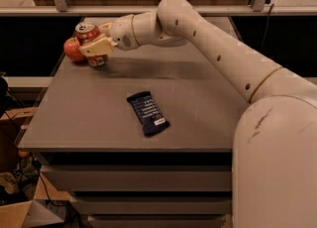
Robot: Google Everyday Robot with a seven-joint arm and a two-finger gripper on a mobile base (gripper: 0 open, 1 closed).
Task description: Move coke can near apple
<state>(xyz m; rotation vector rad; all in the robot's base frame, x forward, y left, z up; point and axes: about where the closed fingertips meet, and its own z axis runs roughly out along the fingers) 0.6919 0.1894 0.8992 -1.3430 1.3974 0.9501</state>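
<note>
**Op:** Position check. Where's the coke can [88, 38]?

**Obs:** Far left corner of the desk [208, 108]. The apple [72, 50] is just left of it, touching or nearly so; can't separate them from here. The can leans a little, silver top toward the left edge.

**Op:** Gripper?

**Obs:** Your gripper [93, 48] is at that same corner, with the arm [208, 38] reaching across from the right side. Jaws opening around the can at mid-body, and one tan finger [99, 46] crosses its front. Can't tell whether the base sits on the desk or hangs just above it.

**Op:** How will it handle?

**Obs:** My read: light, thin-walled, slick painted metal. It dents if you squeeze hard and slips if you squeeze too little. Mid-body across the width is the right hold; keep off the rim and pull tab. The base is narrow, so it tips easily. Stand it upright before you pull away.

**Op:** The apple?

**Obs:** Round, so it likely rolls if you nudge it, and the left edge is near. Open away from it.

**Op:** Anything else?

**Obs:** Dark-blue snack bar [148, 114] lying flat mid-desk, toward the front edge, well apart. Not in your way.
</note>
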